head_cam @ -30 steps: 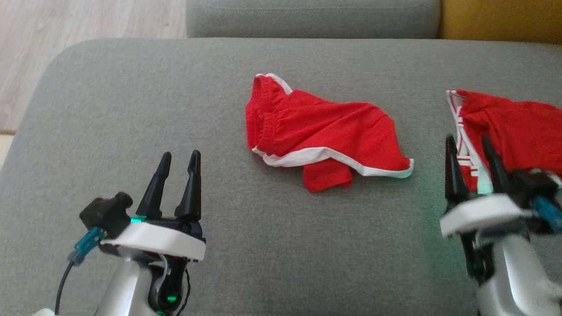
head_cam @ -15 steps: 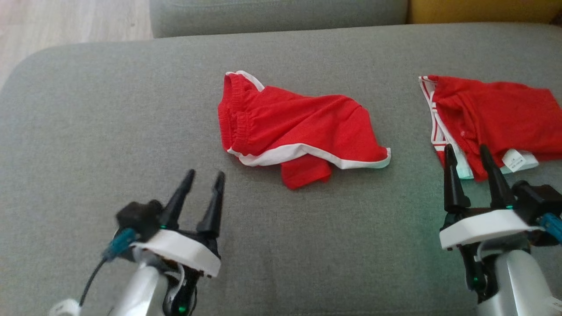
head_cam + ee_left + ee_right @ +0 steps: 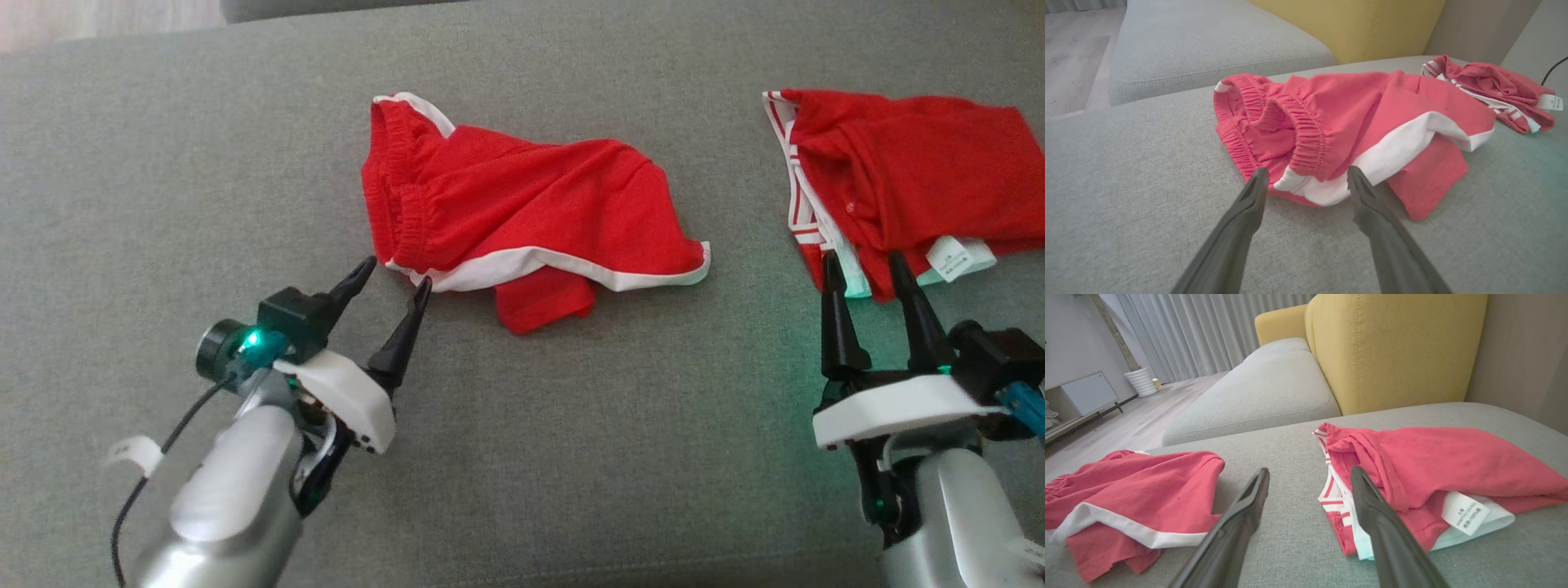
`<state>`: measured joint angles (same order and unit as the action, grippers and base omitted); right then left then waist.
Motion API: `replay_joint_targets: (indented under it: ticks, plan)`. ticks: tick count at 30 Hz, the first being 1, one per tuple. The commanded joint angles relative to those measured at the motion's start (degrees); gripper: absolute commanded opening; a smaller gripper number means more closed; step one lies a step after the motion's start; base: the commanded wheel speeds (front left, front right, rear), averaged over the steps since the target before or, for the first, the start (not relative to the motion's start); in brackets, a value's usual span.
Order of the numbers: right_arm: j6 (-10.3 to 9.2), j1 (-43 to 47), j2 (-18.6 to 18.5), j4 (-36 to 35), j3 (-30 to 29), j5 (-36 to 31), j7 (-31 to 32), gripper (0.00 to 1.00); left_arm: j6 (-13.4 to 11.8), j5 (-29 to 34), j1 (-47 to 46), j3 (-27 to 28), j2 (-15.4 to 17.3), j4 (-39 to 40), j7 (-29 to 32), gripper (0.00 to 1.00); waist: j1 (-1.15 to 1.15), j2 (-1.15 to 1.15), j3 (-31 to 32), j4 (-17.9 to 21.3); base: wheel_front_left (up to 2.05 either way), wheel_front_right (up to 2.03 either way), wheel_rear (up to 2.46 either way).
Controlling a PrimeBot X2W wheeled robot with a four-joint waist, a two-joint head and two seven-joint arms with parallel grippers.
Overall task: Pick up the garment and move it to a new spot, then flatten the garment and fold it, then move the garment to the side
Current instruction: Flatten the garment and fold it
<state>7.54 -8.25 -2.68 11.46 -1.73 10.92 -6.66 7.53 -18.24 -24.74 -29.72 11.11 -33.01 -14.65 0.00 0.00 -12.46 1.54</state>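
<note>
Head view finds the left claw (image 3: 395, 273) spread wide, tips just beside the near waistband edge of the crumpled red shorts (image 3: 522, 212) mid-cushion on the grey sofa (image 3: 571, 425), the right claw (image 3: 861, 259) equally wide before a second red garment (image 3: 922, 163).

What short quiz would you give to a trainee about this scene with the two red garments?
1. True or false: the left gripper is shut on the red shorts.
2. The white label belongs to: A) the red shorts, B) the folded red garment, C) the floor.
3. Which arm's fingertips are nearest the waistband?
Key: 1 false, it is open; 2 B; 3 the left.
</note>
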Motion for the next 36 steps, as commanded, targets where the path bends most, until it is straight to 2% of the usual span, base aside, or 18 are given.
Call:
replay_joint_targets:
  ticks: [1,8,24,25,26,27,28,36]
  plan:
    - [-0.05,-2.07,-0.2,-1.49,1.38,-0.02,-0.69,1.0,-0.05,-0.88,-2.79,0.96,3.0,1.17,-0.35,1.0,0.0,0.0,-0.77,0.49,0.0,0.0,0.0]
    - [-0.05,-3.33,-0.2,-1.04,2.05,0.47,-1.53,1.0,-0.05,-3.37,-6.74,-1.59,5.71,-0.29,-0.35,1.0,0.0,0.0,-2.74,1.56,0.0,0.0,0.0]
    - [-0.05,-4.86,-0.2,0.43,1.66,0.28,-2.1,1.0,-0.05,-9.73,-11.42,-9.34,8.22,-4.06,-0.35,1.0,0.0,0.0,-4.09,1.91,0.0,0.0,0.0]
    - [-0.05,-4.93,-0.2,0.5,1.62,0.13,-2.04,1.0,-0.05,-10.19,-11.6,-9.64,8.27,-4.1,-0.35,0.96,0.0,0.0,-4.14,1.85,0.0,0.0,0.0]
    - [-0.05,-4.97,-0.2,0.58,1.62,-0.05,-1.97,1.0,-0.05,-10.88,-11.7,-9.95,8.21,-4.1,-0.35,0.48,0.0,0.0,-4.16,1.76,0.0,0.0,0.0]
    - [-0.05,-4.99,-0.2,0.69,1.66,-0.2,-1.89,1.0,-0.05,-11.58,-11.82,-10.25,8.19,-4.03,-0.35,0.1,0.0,0.0,-4.17,1.65,0.0,0.0,0.0]
    - [-0.05,-5.01,-0.2,0.85,1.73,-0.29,-1.73,1.0,-0.05,-12.12,-11.97,-10.63,8.23,-3.92,-0.35,0.0,0.0,0.0,-4.18,1.53,0.0,0.0,0.0]
    - [-0.05,-5.87,-0.2,2.56,2.78,-0.91,0.25,1.0,-0.05,-14.66,-11.79,-9.81,9.05,-0.35,-0.35,0.0,0.0,0.0,-3.56,-0.74,0.0,0.0,0.0]
